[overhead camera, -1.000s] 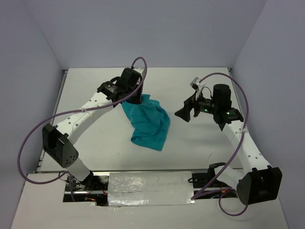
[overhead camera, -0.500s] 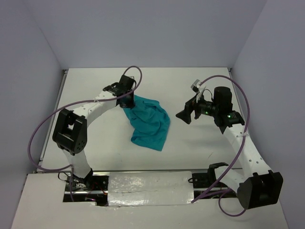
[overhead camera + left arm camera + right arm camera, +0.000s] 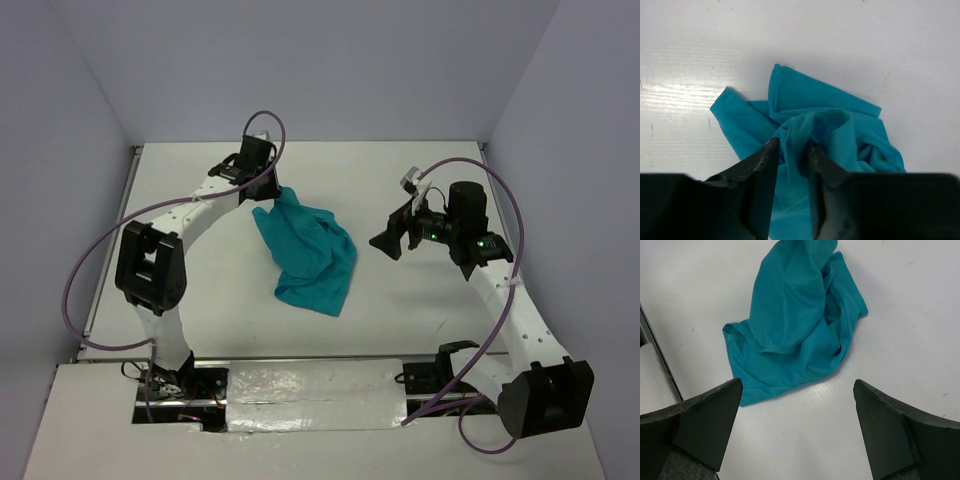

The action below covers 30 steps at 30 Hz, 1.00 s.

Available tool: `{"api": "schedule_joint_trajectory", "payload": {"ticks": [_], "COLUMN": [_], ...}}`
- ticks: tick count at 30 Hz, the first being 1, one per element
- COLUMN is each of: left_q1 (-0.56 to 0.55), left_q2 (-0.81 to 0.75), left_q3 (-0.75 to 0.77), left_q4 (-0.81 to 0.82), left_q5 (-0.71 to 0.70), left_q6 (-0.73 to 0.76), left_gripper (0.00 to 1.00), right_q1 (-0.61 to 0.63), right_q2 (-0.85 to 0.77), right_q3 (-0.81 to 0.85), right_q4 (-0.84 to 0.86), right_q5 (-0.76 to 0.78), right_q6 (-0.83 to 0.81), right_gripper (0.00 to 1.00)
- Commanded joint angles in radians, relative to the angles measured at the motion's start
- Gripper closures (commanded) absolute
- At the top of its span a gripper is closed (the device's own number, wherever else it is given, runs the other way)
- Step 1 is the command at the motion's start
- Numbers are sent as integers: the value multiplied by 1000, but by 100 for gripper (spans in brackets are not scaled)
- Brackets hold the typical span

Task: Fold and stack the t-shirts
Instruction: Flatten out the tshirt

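Nothing in any view can be read: no text, label, brand or number. A small pale piece sits just above the right gripper (image 3: pixel 388 238), but it is too small to make out or read. The teal t-shirt (image 3: pixel 308 250), left of that gripper, shows only plain cloth.

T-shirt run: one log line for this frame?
phase: pre-fold | left hand: opening on shirt | right hand: open, clear of shirt | shirt: crumpled, unfolded, on table
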Motion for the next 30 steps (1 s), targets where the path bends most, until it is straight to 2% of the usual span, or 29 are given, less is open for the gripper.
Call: {"api": "schedule_joint_trajectory", "payload": {"ticks": [1, 2, 3, 4, 8, 11, 12, 16, 17, 21, 30], "left_q1": [9, 9, 10, 13, 15, 15, 17, 9, 4, -31, -55], "left_q2": [-20, -37, -73, -93, -202, -293, -329, -380, -388, -345, -209], "left_q3": [-4, -10, -23, -29, -82, -164, -214, -328, -375, -408, -366], "left_q4": [22, 25, 28, 29, 34, 59, 72, 126, 143, 184, 235], "left_q5": [45, 52, 63, 72, 117, 204, 239, 379, 400, 391, 384], "left_q6": [-50, -55, -65, -70, -97, -156, -169, -261, -294, -323, -380], "left_gripper": [54, 47, 23, 20, 20, 28, 34, 46, 46, 44, 41], "right_q1": [4, 4, 4, 4, 3, 4, 1, 0, 0, -2, -5], "right_q2": [-1, -2, -1, 1, 4, 5, 5, 7, 7, 8, -2], "right_q3": [-9, -9, -9, -8, 0, 1, 1, -5, -9, -14, -9], "right_q4": [0, -1, -4, -6, -12, -10, -10, -12, -12, -4, -18], "right_q5": [1, 1, 0, 1, 0, 1, 1, 4, 4, 0, 7], "right_q6": [-18, -20, -26, -28, -32, -29, -31, -35, -35, -29, -41], "right_gripper": [1, 1, 0, 1, 1, 1, 1, 0, 1, 1, 1]}}
